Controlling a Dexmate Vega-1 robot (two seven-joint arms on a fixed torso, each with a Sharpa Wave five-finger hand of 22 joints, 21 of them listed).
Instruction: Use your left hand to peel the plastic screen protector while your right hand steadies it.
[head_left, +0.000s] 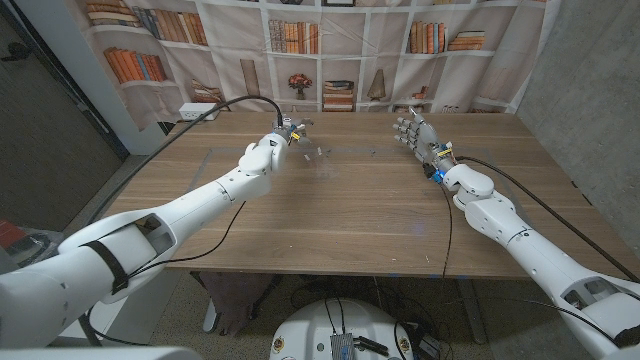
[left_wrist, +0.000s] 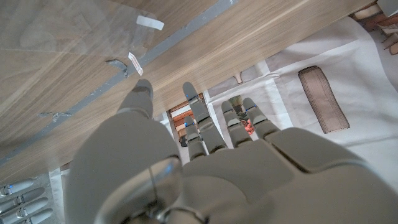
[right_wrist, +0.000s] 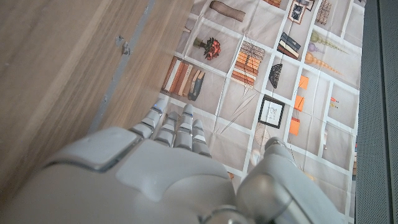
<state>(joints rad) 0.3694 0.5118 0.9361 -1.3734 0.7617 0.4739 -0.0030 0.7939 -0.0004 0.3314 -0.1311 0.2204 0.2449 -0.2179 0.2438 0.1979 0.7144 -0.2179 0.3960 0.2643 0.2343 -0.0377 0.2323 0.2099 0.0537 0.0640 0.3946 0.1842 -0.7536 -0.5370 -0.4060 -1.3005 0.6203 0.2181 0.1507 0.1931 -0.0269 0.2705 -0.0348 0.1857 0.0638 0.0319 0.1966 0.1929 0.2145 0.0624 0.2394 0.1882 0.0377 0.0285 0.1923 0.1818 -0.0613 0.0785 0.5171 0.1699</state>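
Note:
The clear plastic screen protector (head_left: 320, 157) lies flat on the wooden table (head_left: 340, 215) at mid-back. In the left wrist view the screen protector (left_wrist: 87, 37) shows two small white tabs (left_wrist: 150, 23) at its edge. My left hand (head_left: 283, 133) hovers just left of the sheet, and its fingers (left_wrist: 202, 115) are spread and hold nothing. My right hand (head_left: 413, 130) stands well to the right of the sheet, apart from it, with its fingers (right_wrist: 177, 127) straight and apart and nothing in them.
Grey tape lines (left_wrist: 186, 34) mark a rectangle on the table around the sheet; one tape line (right_wrist: 121, 68) runs past my right hand. A bookshelf-print backdrop (head_left: 330, 50) hangs behind the table's far edge. A black cable (head_left: 225, 105) trails to my left wrist.

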